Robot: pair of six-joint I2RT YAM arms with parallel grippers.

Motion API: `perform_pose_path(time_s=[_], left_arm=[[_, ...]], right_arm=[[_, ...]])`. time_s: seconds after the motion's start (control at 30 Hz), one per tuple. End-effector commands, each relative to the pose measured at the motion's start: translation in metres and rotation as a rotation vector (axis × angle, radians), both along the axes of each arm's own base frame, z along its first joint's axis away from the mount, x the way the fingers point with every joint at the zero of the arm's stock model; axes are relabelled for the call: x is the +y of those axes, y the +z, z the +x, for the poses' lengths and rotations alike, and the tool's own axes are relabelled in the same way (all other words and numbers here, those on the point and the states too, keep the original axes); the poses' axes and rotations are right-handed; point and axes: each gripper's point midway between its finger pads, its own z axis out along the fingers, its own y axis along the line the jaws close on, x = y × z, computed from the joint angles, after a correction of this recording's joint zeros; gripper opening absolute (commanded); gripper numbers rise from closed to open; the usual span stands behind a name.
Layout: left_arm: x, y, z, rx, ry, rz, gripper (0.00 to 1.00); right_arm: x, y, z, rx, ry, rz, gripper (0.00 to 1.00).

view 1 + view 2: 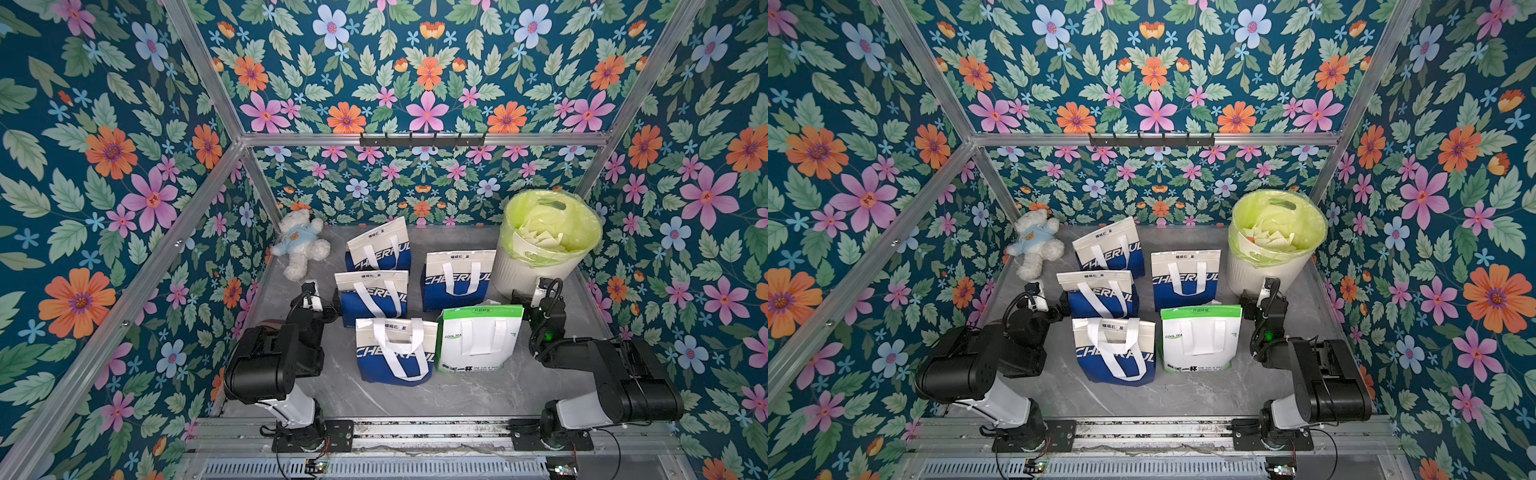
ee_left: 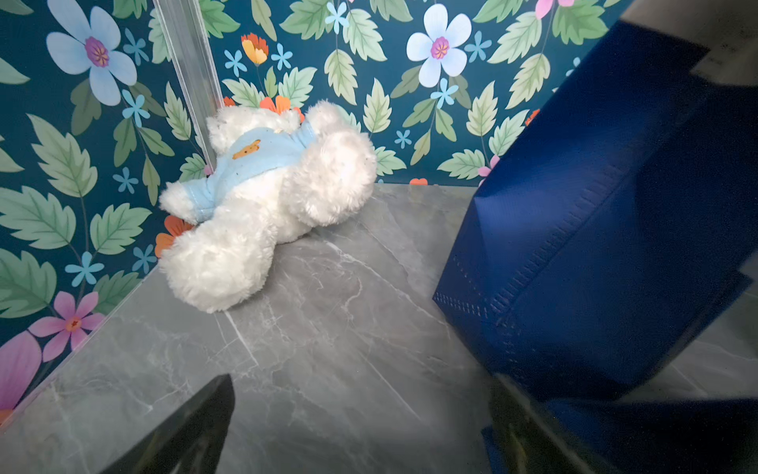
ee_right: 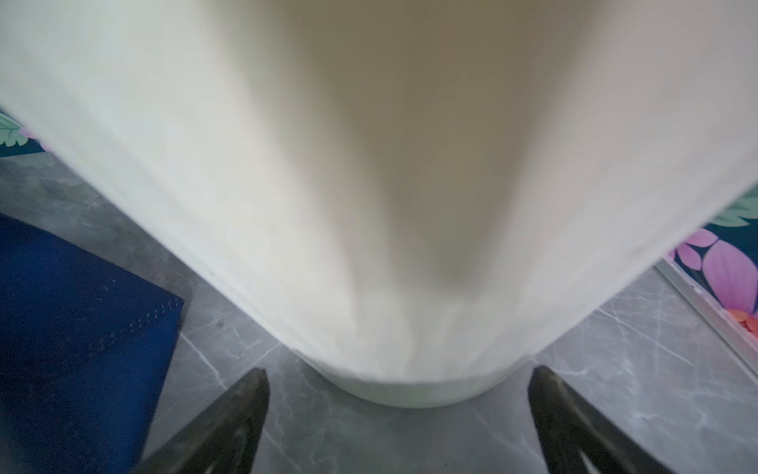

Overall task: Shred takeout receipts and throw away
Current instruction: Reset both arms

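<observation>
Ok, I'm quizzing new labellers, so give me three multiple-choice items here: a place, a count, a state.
1. Where does the teddy bear lie? A at the near edge; B in the far left corner; C between the arms.
2. How many blue-and-white bags stand here? A two; B four; C six.
3. How do the fingers of the right gripper stand? A apart, holding nothing; B shut on a receipt; C shut on a strap.
Answers: 1 B, both top views show it there. 2 B, the fifth bag is green and white. 3 A, the wrist view shows them spread and empty.
</observation>
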Motion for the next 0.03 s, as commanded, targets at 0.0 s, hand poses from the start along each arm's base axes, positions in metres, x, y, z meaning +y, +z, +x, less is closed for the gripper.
perform_pose_path(time_s=[0.0], left_arm=[[0.0061,0.0016,0.0004,-0.003,0.038,0.016,0.99]], right_arm=[[0.0006,0.0057,0.0020,-0.023,0.006,-0.008,0.99]])
